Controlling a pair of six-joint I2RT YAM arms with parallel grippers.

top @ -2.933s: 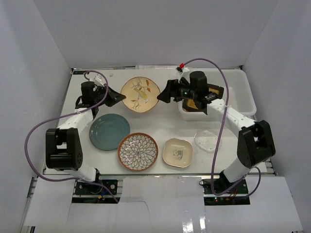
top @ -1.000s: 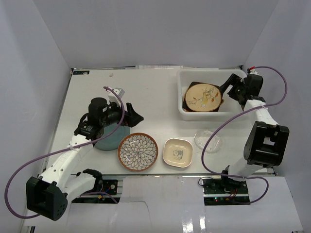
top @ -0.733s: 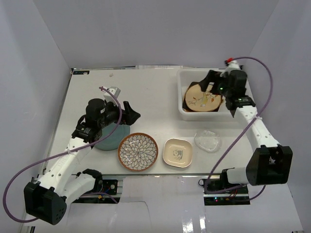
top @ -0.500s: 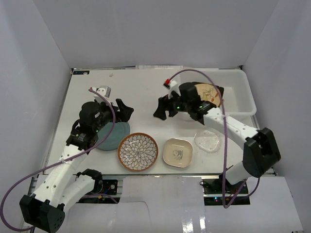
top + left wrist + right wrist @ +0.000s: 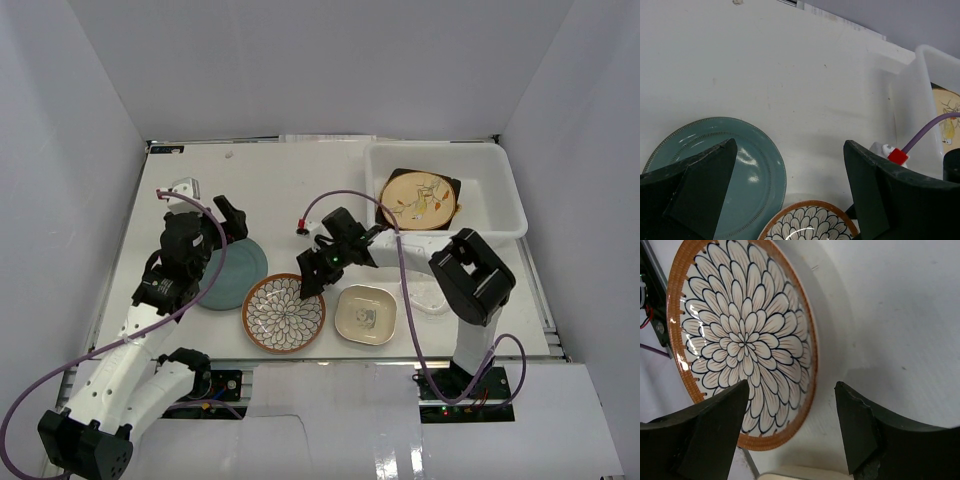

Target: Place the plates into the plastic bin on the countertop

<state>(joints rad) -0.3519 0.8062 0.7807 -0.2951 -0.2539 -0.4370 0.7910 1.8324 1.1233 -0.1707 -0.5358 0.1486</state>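
Near the middle of the near edge of the tabletop (image 5: 300, 190), the right end effector (image 5: 790, 390) is held wide and empty over the rim of the petal-patterned plate (image 5: 742, 345). Risk noted: the plate lies flat, so a finger may skate off the glazed rim, or the plate may be shoved into the cream rounded-square plate (image 5: 365, 313) just beside it. The left end effector (image 5: 790, 147), also wide and empty, is held above the teal plate (image 5: 755, 165); with the arms this near each other, a collision is judged possible. The plastic bin (image 5: 510, 215) is seen at the far right corner with the bird plate (image 5: 418, 198) inside. The tabletop is plain white and is enclosed by pale walls.
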